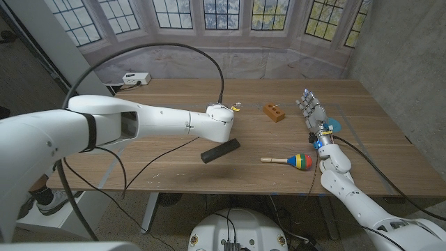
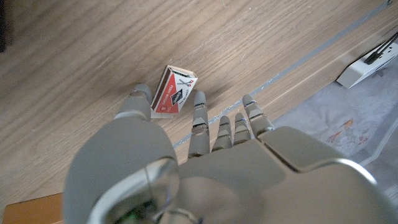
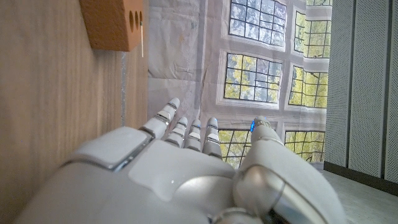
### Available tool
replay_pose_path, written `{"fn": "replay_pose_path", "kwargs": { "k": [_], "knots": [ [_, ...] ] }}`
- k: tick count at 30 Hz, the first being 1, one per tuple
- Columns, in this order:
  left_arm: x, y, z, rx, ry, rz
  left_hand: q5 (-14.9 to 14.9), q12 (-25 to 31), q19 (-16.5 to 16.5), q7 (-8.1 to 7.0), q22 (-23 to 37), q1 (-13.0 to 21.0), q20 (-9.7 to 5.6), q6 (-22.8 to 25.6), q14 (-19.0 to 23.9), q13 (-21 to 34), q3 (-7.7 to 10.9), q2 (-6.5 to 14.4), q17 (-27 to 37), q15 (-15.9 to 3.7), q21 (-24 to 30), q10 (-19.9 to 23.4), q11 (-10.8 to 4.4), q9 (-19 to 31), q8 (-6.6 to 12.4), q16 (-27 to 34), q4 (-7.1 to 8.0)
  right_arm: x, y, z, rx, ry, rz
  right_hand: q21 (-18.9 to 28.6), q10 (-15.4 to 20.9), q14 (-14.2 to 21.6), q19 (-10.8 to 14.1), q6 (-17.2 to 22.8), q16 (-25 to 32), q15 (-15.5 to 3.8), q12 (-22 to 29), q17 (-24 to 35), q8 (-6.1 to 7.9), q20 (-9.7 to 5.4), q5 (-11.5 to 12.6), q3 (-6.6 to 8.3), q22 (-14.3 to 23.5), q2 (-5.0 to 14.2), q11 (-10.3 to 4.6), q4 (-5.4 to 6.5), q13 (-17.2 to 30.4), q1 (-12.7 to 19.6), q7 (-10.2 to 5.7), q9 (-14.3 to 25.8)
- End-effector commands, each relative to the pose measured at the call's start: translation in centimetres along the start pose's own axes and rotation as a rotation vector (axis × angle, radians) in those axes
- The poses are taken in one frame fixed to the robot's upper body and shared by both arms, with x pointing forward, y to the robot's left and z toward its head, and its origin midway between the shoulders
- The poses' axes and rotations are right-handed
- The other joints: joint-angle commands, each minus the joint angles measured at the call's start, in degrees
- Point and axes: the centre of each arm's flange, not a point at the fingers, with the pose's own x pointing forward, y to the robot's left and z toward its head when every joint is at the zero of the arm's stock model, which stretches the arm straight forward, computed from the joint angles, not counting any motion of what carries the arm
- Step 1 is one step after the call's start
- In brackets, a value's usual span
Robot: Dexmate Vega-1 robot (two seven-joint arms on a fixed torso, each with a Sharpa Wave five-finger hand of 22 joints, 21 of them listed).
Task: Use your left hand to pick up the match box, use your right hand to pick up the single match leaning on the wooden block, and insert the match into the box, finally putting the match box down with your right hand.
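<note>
wood worktop under big windows. left hand hangs over the match box, fingers apart and holding nothing, tips just beside the box. i think it should come down with thumb on one long side and fingers on the other, then squeeze softly. right hand stands open near the wooden block, well apart from the box. in the head view the left arm hides the box. the match is too small to make out.
</note>
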Motion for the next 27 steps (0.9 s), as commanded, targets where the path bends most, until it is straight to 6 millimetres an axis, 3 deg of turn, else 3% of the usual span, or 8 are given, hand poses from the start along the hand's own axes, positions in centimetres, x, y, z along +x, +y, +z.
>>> {"fn": "replay_pose_path", "kwargs": {
  "k": [1,27],
  "knots": [
    [0.17,-0.32,0.08,0.004,-0.002,0.017,0.16,0.27,0.88,-0.07,0.15,3.00,0.05,1.21,0.92,0.10,-0.04,1.98,-0.05,0.18,0.55,0.72,0.07,0.26,0.61,0.19,-0.07,0.04,-0.21,-0.30,0.006,0.004,-0.004,0.08,0.33,0.15,0.51,0.45,0.35,-1.02,-0.04,0.16,0.00,-1.36,-0.07,0.23,0.27,0.05,0.06,-0.15,0.27,0.48,-0.01,0.27],
    [0.11,-1.06,0.27,0.008,-0.011,0.035,0.45,0.66,2.44,-0.20,0.22,5.14,-0.59,4.98,3.27,0.08,0.63,2.08,-0.16,-0.09,1.03,3.42,0.04,0.75,1.50,0.34,-0.47,0.16,-0.22,-0.46,0.005,0.020,0.002,0.06,0.34,0.19,0.57,0.43,0.36,-0.96,-0.04,0.17,-0.03,-1.41,-0.08,0.29,0.28,0.04,0.07,-0.19,0.27,0.43,0.03,0.28]
  ]
}}
